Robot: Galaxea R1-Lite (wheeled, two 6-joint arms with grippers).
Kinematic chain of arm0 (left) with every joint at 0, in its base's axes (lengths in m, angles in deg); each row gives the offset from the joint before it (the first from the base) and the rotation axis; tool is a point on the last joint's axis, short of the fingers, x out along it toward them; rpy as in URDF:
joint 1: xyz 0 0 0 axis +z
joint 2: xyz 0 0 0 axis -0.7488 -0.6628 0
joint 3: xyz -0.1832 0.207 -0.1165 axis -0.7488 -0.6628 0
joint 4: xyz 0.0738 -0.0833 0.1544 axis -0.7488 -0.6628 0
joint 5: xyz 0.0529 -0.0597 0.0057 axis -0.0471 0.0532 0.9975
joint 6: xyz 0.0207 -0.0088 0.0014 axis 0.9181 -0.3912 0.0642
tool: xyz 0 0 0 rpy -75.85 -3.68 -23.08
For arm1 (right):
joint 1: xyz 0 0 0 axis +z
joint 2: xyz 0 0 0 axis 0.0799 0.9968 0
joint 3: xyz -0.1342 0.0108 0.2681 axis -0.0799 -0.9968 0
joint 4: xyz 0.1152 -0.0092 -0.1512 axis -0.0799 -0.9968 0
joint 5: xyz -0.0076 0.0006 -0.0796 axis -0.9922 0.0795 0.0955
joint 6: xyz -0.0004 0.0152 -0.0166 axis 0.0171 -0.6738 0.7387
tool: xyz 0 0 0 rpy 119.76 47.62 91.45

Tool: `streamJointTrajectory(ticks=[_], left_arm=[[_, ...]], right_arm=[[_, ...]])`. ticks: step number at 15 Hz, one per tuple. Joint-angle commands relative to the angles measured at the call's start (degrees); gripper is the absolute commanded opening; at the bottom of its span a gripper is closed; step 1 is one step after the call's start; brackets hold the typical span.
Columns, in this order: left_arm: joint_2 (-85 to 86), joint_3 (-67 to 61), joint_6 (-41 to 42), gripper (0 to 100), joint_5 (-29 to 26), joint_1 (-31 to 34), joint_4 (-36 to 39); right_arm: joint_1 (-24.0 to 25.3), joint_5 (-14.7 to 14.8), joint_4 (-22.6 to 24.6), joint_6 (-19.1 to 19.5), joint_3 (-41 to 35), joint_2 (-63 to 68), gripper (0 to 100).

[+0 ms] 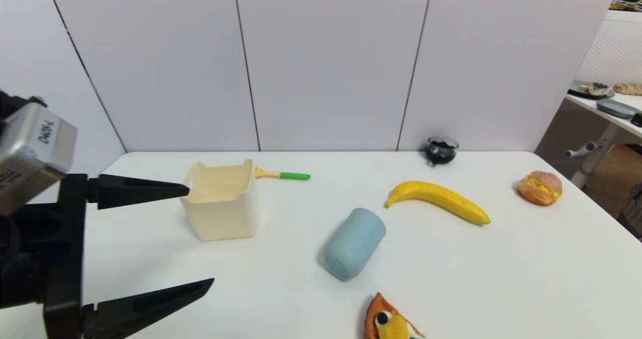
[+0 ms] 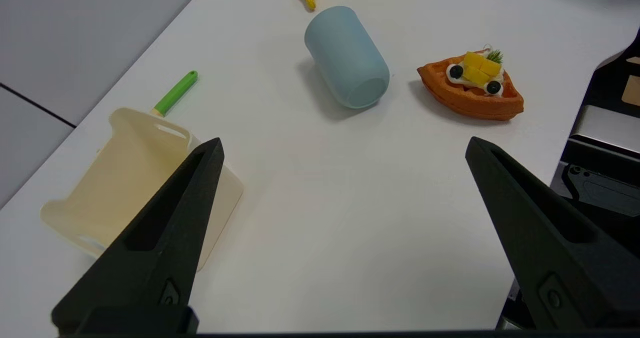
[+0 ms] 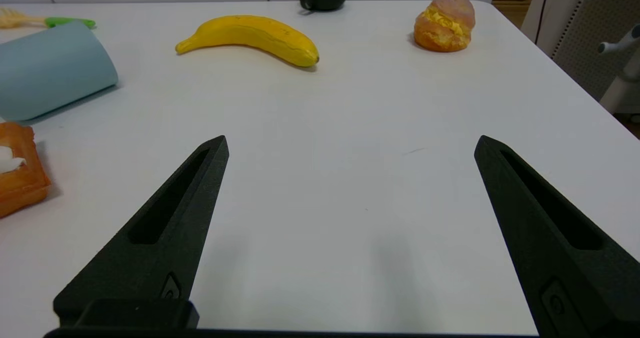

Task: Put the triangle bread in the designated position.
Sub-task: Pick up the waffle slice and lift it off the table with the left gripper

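Triangle bread: the triangle bread [image 1: 391,323] lies flat on the white table [image 1: 526,279], just beside the closed base of the tipped-over blue cup [image 1: 354,243], on the robot's side of it; nothing holds it.
Left gripper: the left gripper [image 1: 195,236] hangs above the table on the near side of the cream container [image 1: 220,201], fingers spread wide and empty, well apart from the blue cup.
Right gripper: the right gripper [image 3: 350,145] hovers low over bare table, across the bread from the blue cup, fingers wide apart, holding nothing.
Other things: a banana [image 1: 437,200] lies beyond the blue cup.
Designated position: no mark shows; I cannot tell where it is.
Risk: the cup lies on its side, so a finger brushing it during the reach could set it rolling. The cream and fruit topping could also smear under a pinch from above.
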Motion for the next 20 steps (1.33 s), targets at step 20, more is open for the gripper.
streamJointTrajectory(ticks=[20], left_arm=[[-38.80,25.83,29.89,100,0.88,-19.18,-0.27]], right_arm=[[0.02,-0.01,0.09,0.15,-0.09,0.09,100]])
